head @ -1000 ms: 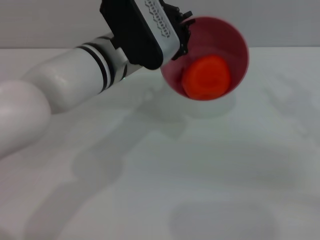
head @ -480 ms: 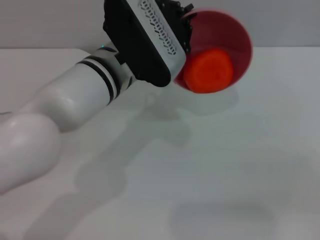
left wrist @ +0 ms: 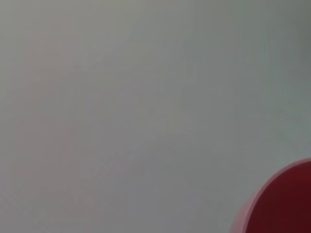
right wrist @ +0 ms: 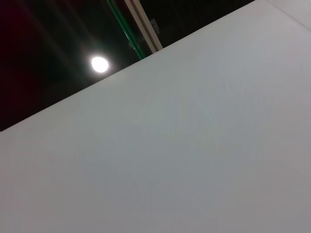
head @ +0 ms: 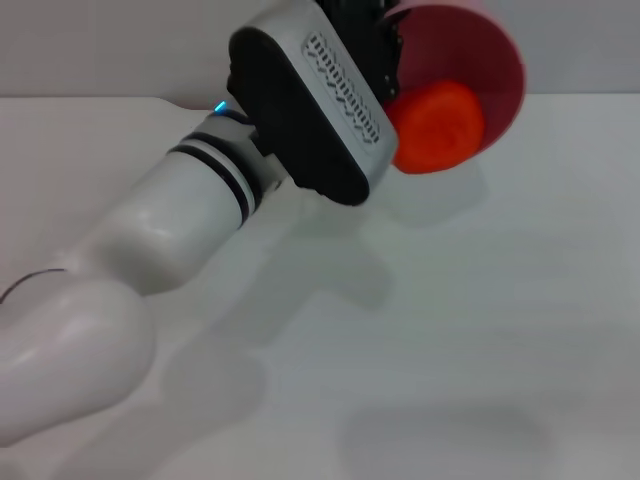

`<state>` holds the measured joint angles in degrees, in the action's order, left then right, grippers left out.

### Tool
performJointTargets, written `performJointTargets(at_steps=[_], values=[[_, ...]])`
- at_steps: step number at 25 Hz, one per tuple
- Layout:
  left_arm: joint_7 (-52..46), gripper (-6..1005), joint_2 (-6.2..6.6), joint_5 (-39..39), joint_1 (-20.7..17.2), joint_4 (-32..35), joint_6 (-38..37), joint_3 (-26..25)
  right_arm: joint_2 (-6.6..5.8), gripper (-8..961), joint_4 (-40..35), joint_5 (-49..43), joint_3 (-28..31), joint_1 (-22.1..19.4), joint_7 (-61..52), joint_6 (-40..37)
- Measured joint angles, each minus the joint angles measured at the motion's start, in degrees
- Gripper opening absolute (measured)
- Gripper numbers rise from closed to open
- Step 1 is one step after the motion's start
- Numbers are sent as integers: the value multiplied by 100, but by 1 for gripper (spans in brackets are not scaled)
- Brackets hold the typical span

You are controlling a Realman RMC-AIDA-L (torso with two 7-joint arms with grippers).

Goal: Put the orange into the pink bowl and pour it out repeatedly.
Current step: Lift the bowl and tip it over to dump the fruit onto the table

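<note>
My left gripper [head: 385, 45] is shut on the left rim of the pink bowl [head: 495, 60] and holds it in the air at the top of the head view. The bowl is tipped steeply, with its opening facing me. The orange [head: 437, 125] lies at the bowl's lower lip and bulges over the rim. Part of the pink bowl [left wrist: 279, 204] shows in a corner of the left wrist view above the white table [left wrist: 121, 97]. The right gripper is out of view.
The white table [head: 450, 330] spreads below the bowl, and the bowl and arm cast shadows on it. The right wrist view shows only a white surface [right wrist: 184, 145], a dark background and a round lamp [right wrist: 99, 63].
The left arm has lifted the bowl up and to the right and tipped it further. The orange has slid from the bowl's inside down to its lower lip.
</note>
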<state>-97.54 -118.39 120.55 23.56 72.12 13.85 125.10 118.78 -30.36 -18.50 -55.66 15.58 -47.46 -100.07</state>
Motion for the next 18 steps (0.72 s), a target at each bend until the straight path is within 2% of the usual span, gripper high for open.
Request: performJointTargets(at_steps=[9,18], values=[[13,43,-8,3,38,-111,740,405,-4,640,25,-26,-65,100,-21,-30],[-39,43,-18,3,66,-132,1056,689,-4,632,73,-43,-89,170,-23,-31]])
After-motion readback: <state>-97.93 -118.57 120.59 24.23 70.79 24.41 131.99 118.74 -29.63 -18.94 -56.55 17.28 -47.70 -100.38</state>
